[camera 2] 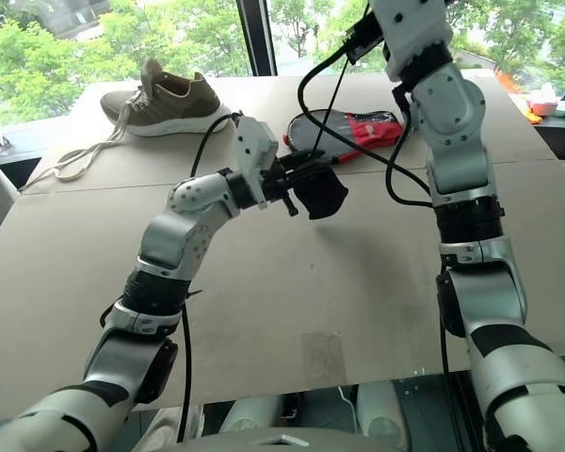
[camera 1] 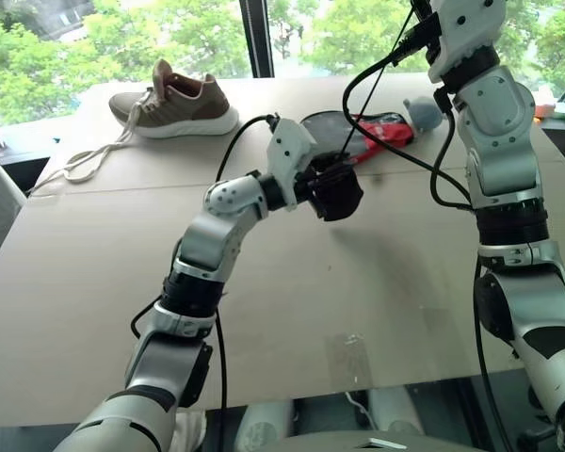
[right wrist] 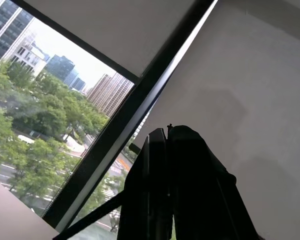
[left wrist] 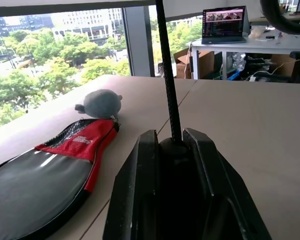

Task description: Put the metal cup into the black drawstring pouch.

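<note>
Left end effector (camera 2: 306, 188) clamped on black drawstring pouch (camera 2: 322, 193) above tan table (camera 2: 358, 282), windows beyond.

Both arms: silver-grey metallic shells broken by black joint bands; rounded elbow housings carry small dark screw dots. Left arm (camera 1: 207, 254) ends in a white angular wrist block. Right arm (camera 1: 499, 179) has a white upper wrist casing. Loose black cables loop along each forearm. Gripper fingers (left wrist: 140, 200) are matte black, wedge-shaped.

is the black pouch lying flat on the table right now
No: the black drawstring pouch hangs in the left gripper, lifted above the table.
</note>
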